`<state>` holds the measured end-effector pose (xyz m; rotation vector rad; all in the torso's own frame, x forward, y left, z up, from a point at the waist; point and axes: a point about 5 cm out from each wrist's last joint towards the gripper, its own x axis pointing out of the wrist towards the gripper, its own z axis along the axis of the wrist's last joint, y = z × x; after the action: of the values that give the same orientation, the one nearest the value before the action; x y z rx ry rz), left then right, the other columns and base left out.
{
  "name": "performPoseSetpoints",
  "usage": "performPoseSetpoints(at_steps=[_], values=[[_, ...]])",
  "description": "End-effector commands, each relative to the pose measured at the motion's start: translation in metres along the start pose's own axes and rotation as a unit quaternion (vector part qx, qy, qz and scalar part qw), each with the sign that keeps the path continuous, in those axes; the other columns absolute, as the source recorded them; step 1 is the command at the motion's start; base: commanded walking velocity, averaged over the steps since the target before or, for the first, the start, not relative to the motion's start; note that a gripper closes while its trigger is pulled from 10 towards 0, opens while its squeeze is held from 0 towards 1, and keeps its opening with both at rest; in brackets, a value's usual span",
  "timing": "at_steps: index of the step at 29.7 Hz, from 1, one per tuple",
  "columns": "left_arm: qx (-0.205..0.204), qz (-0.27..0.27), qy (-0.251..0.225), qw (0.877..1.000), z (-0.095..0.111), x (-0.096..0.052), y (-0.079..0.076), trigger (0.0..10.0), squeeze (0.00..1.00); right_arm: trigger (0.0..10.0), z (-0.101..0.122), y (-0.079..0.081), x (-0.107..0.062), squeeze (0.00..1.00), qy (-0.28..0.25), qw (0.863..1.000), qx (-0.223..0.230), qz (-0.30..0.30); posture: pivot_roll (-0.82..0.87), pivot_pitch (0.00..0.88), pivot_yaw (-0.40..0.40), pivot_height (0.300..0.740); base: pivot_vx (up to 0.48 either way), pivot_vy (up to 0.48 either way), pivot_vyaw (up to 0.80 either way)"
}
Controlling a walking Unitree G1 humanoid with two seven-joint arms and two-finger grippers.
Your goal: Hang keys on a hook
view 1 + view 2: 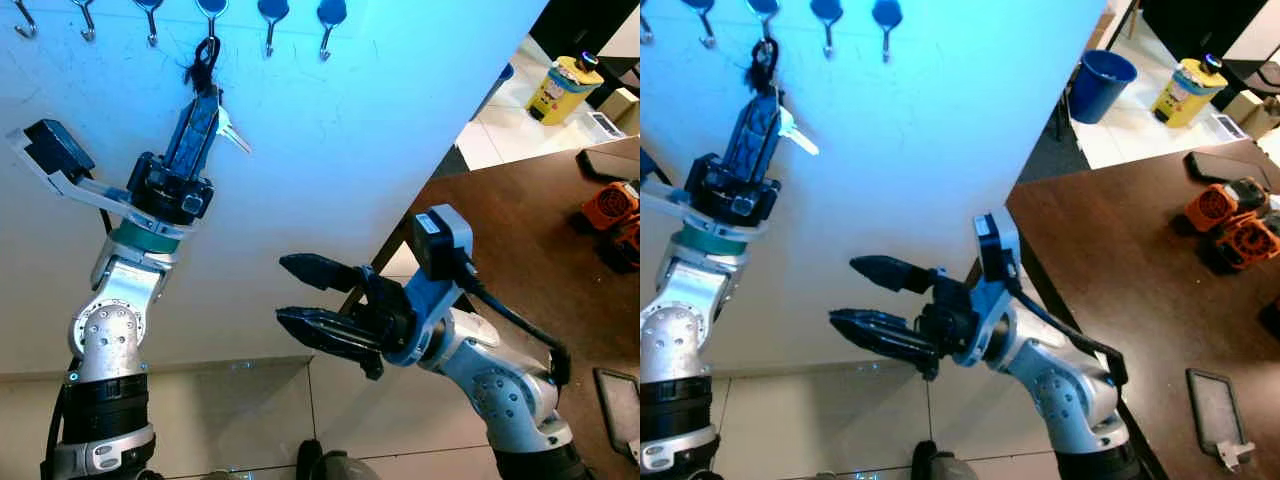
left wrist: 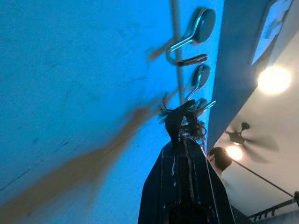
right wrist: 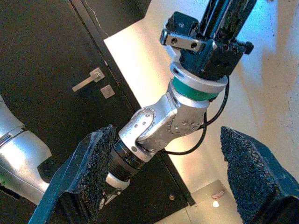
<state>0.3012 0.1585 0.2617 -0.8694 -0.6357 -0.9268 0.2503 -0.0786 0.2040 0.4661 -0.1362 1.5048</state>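
My left gripper [image 1: 206,92] reaches up the pale wall, shut on the keys [image 1: 228,128]. A silver key blade sticks out to the right of the fingers. The keys' black cord loop [image 1: 204,55] sits at a blue-capped metal hook [image 1: 211,12] in the row along the wall's top; in the left wrist view the black loop [image 2: 180,119] lies against a hook [image 2: 202,105], though whether it is over the hook cannot be told. My right gripper [image 1: 300,295] hangs lower in mid-air, open and holding nothing.
More hooks [image 1: 270,22] run left and right along the wall. A dark brown table [image 1: 520,250] stands to the right with orange tools [image 1: 612,215] and a phone [image 1: 1218,410]. A blue bin [image 1: 1102,82] and a yellow container [image 1: 562,88] stand on the tiled floor beyond.
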Motion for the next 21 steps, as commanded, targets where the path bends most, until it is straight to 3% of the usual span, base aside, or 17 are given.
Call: performPoseSetpoints(at_steps=[1, 3, 4, 5, 12, 18, 21], values=[[0.001, 0.018, 0.002, 1.0, -0.004, -0.008, 0.005, 10.0, 0.0, 10.0, -0.001, 0.001, -0.002, 0.0, 0.01, 1.0, -0.002, -0.004, -0.05, 0.135, -0.061, 0.74, 0.0, 0.0, 0.0], [0.005, 0.022, 0.001, 1.0, -0.004, -0.01, 0.006, 10.0, 0.0, 10.0, -0.001, 0.001, -0.002, 0.0, 0.01, 1.0, -0.002, -0.005, -0.05, 0.136, -0.06, 0.74, 0.0, 0.0, 0.0], [0.008, 0.024, 0.001, 1.0, -0.004, -0.012, 0.007, 10.0, 0.45, 10.0, -0.001, 0.001, -0.002, 0.0, 0.01, 1.0, -0.002, -0.005, -0.05, 0.136, -0.06, 0.74, 0.0, 0.0, 0.0], [0.01, 0.026, 0.002, 1.0, -0.005, -0.013, 0.008, 10.0, 1.0, 10.0, -0.002, 0.001, -0.002, 0.0, 0.01, 1.0, -0.001, -0.005, -0.04, 0.136, -0.059, 0.74, 0.0, 0.0, 0.0], [0.008, 0.033, 0.003, 0.999, -0.007, -0.022, 0.011, 10.0, 1.0, 10.0, -0.002, 0.0, -0.002, 0.0, 0.01, 1.0, -0.001, -0.007, -0.04, 0.136, -0.058, 0.74, 0.0, 0.0, 0.0], [-0.006, 0.007, 0.013, 1.0, -0.01, -0.038, 0.007, 10.0, 1.0, 10.0, -0.003, -0.001, -0.003, 0.0, 0.012, 1.0, 0.0, -0.008, -0.04, 0.133, -0.059, 0.74, 0.0, 0.0, 0.0], [-0.006, -0.015, 0.043, 0.999, -0.014, -0.053, 0.004, 10.0, 1.0, 10.0, -0.004, -0.002, -0.004, 0.0, 0.013, 1.0, 0.001, -0.009, -0.04, 0.133, -0.061, 0.74, 0.0, 0.0, 0.0]])
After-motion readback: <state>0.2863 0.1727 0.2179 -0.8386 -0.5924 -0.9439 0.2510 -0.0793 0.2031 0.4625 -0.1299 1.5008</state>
